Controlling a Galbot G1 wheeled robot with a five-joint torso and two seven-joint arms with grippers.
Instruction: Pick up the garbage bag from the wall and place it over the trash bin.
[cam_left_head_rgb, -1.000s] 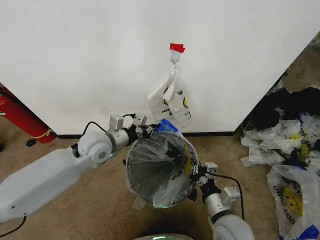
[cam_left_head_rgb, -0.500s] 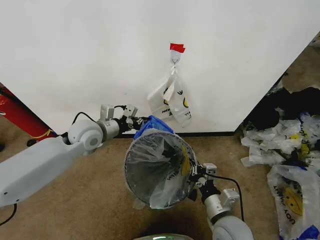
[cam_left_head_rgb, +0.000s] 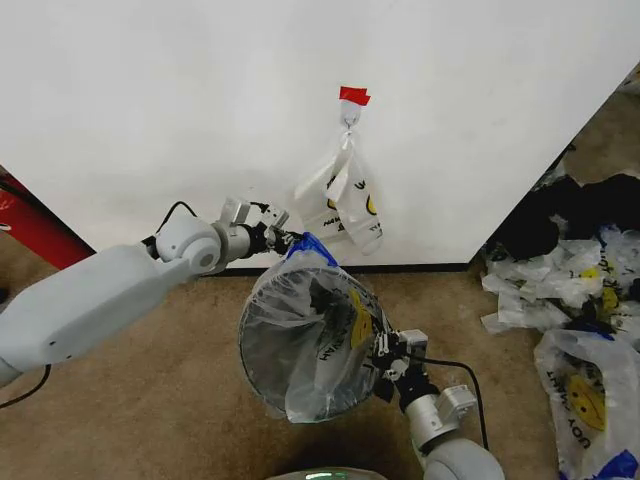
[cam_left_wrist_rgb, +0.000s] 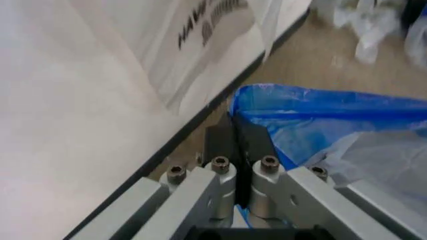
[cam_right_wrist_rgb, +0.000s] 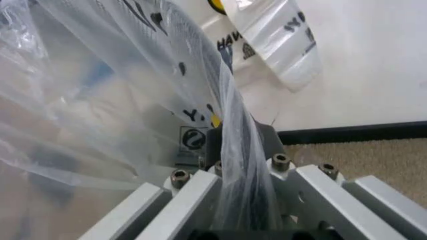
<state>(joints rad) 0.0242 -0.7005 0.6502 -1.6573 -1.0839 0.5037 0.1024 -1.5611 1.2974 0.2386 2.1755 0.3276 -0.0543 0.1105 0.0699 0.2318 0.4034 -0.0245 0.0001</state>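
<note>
A: Where is the garbage bag (cam_left_head_rgb: 305, 340)?

B: Stretched over the mouth of the trash bin (cam_left_head_rgb: 275, 390), which stands on the carpet just in front of the wall (cam_left_head_rgb: 180, 110). The see-through plastic drapes into and around the bin, with the smiley print on the side nearer the right arm.

A: Who holds it?

B: Both arms. The left gripper (cam_left_head_rgb: 290, 241) is at the bin's far rim, next to the black baseboard, its black fingers (cam_left_wrist_rgb: 227, 142) pressed together on the bag's blue handle (cam_left_wrist_rgb: 320, 112). The right gripper (cam_left_head_rgb: 381, 356) is at the near-right rim, clamped on a fold of clear film that runs between its fingers in the right wrist view.

A: Anything else inside the bin?

B: I cannot tell; the film clouds the interior.

A: And on the wall?

B: Another smiley bag (cam_left_head_rgb: 343, 205) hangs from a hook under a red tape strip (cam_left_head_rgb: 354, 95), above the bin.
</note>
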